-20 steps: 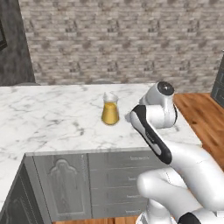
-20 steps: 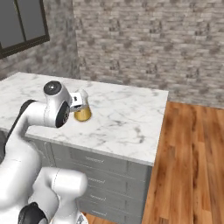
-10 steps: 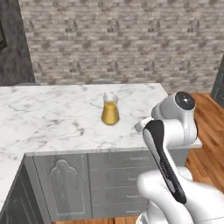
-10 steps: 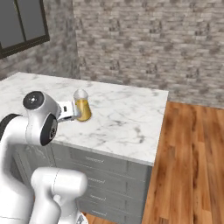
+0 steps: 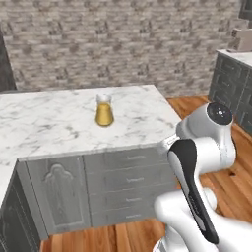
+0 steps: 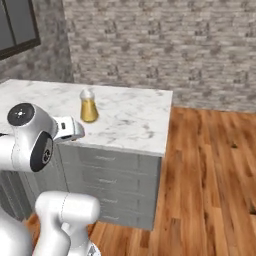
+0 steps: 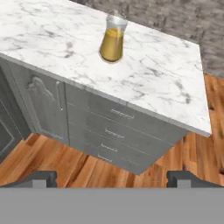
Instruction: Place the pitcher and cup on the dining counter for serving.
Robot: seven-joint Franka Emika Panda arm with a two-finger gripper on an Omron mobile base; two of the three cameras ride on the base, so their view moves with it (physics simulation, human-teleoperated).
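The clear glass pitcher with a round base, a narrow neck and amber liquid inside (image 5: 104, 110) is standing upright on the white grey-veined marble counter (image 5: 49, 123), away from every edge and nearer to the front edge than to the back edge by the brick wall. So this half of the task looks done. No cup is visible near the pitcher, so I judge the step in hand is going to fetch the cup.

The end effector (image 7: 112, 178) is released: its two dark finger tips are standing wide apart and holding nothing. It is hanging off the counter, in front of the grey drawers (image 7: 109, 131) below the pitcher and above the wooden floor (image 7: 65, 166).

To do this step well, the arm should be staying folded close to the body while the base is driving, so that the elbow is not sweeping over the counter toward the pitcher. The fingers should remain wide for the cup. When the cup comes, it should be put just beside the pitcher, not touching it, because the tall narrow glass could tip if it is pushed.
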